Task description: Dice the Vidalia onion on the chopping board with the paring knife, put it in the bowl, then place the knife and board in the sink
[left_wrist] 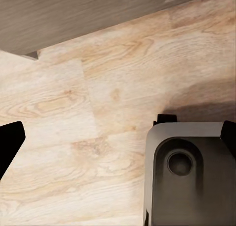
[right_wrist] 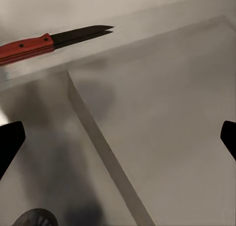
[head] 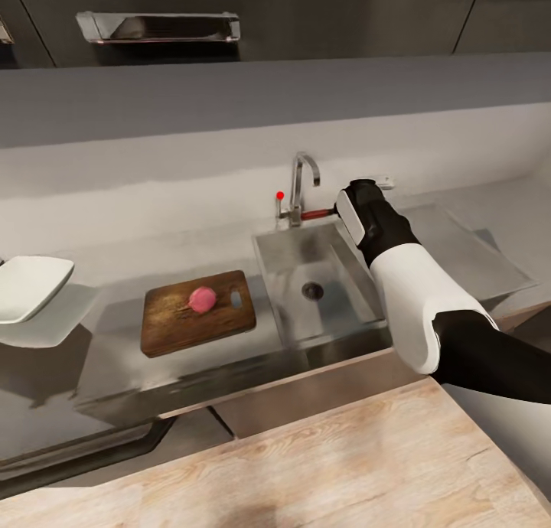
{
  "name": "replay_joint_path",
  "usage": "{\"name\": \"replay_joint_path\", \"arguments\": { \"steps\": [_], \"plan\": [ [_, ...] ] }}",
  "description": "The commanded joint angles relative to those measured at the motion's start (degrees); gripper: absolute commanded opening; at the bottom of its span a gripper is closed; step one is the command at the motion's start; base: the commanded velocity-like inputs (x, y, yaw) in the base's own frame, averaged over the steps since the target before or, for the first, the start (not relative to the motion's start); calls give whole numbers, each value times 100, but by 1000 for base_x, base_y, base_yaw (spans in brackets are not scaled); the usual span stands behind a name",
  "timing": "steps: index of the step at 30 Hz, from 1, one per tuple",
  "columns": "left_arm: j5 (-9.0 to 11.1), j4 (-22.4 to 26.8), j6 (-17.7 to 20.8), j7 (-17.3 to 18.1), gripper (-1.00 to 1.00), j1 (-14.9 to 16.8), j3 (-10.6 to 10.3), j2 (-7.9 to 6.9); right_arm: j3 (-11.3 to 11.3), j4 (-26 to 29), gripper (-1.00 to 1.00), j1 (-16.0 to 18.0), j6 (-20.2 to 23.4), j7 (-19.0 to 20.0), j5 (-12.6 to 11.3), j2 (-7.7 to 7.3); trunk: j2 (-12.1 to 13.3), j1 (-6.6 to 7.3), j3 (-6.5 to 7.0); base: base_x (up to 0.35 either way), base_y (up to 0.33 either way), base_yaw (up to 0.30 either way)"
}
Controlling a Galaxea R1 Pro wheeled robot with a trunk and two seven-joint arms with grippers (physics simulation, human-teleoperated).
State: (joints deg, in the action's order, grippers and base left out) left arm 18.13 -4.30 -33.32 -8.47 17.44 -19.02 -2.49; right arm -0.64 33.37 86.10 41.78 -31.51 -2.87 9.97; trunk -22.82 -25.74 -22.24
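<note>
The small pinkish-red round onion (head: 202,299) is seen resting whole on the dark brown wood-grain chopping board (head: 172,325), which lies on the glossy grey countertop (head: 115,360) just beside the grey steel sink (head: 291,298). The right gripper (right_wrist: 118,137) is held over the back of the basin, its two dark fingertips (right_wrist: 10,142) spread wide with nothing between them. The small paring knife with the reddish-orange handle and dark pointed blade (right_wrist: 51,42) is seen lying flat on the ledge behind the basin, near the chrome faucet (head: 302,184). The left gripper (left_wrist: 118,142) is pointed at pale wood flooring, its fingertips likewise spread and empty.

The knife is judged to be the next thing to be picked up, and that is where trouble could arise. A thin handle lying flat on a smooth ledge can be nudged and pushed over the edge into the basin if the fingers are closed off-centre. The faucet could be struck by the forearm during the reach. A round bulb could also be rolled off the board by a careless first cut.

Counted: one onion, one board, one knife, one sink with one drain (head: 312,290), one faucet, one white squarish bowl (head: 30,287) well apart at the far end of the counter, two grippers.
</note>
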Motion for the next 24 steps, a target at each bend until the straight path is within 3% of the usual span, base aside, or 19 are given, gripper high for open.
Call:
{"name": "replay_joint_path", "arguments": {
  "steps": [1,8,15,24],
  "plan": [
    [15,-18,-27,-23,100,9,-49,3,-6,3,100,4,14,-17,-34,3,-10,-5,-18,190,-7,0],
    [15,-18,-25,-23,100,9,-49,3,-6,3,100,-4,14,70,-38,3,-10,-5,-83,142,-2,0],
    [15,-18,-25,-23,100,6,-49,3,-6,3,100,-6,8,487,-15,3,-10,-5,-148,22,0,0],
    [15,-18,42,-19,100,7,-49,3,-14,3,100,-6,6,530,-12,3,-10,-5,-231,1,0,0]
  ]
}}
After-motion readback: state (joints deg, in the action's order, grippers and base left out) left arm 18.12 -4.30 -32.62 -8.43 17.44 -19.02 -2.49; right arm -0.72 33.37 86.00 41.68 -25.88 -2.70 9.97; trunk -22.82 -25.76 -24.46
